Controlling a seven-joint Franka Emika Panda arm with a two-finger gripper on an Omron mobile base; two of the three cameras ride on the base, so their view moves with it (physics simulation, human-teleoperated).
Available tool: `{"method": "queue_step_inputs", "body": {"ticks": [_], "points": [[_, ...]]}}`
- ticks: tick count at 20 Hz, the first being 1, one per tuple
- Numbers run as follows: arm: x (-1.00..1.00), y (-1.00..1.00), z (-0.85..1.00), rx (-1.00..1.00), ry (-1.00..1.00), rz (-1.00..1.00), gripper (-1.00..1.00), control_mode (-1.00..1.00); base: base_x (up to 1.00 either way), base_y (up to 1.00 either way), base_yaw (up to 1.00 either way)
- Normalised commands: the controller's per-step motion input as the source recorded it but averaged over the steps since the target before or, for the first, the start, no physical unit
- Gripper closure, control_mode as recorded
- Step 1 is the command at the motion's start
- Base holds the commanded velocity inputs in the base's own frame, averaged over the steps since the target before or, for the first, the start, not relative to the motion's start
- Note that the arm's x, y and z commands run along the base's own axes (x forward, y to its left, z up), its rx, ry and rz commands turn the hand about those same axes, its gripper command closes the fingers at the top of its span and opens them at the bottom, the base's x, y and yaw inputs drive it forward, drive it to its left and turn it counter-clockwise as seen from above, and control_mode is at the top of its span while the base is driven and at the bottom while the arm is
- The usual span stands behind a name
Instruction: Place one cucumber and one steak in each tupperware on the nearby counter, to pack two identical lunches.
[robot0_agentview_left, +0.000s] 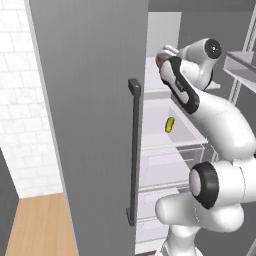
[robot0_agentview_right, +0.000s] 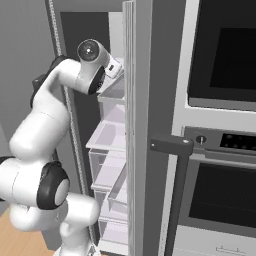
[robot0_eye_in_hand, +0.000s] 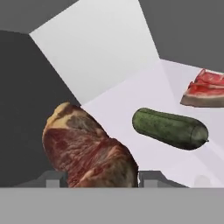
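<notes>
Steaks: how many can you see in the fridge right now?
2. The dark brown-red steak is held between the claw fingertips, off the shelf; the bright red steak lies farther along it, beyond the dark green cucumber. Others may be hidden.

A small yellow-green cucumber (robot0_agentview_left: 170, 124) is seen lying on a pale fridge shelf (robot0_agentview_left: 187, 134), beside the white arm (robot0_agentview_left: 220, 120).

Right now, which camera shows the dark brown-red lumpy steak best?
The hand view: the dark brown-red lumpy steak looms large between the pincer's fingertips. In the left base view, just a reddish sliver shows beside the hand; the right base view reveals nothing clear.
</notes>
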Motion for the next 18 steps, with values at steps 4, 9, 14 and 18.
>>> {"method": "queue_step_inputs", "body": {"ticks": [4, 9, 14, 18], "points": [[-1.00, 0.00, 0.15, -0.01, -0.03, 0.00, 1.00, -1.00, 0.00, 0.00, 0.00], [-1.00, 0.00, 0.25, -0.01, 0.03, 0.00, 1.00, -1.00, 0.00, 0.00, 0.00], [-1.00, -0.02, 0.24, -0.03, 0.05, -0.03, 1.00, -1.00, 0.00, 0.00, 0.00], [-1.00, 0.00, 0.01, -0.06, 0.05, -0.04, 1.00, -1.00, 0.00, 0.00, 0.00]]}}
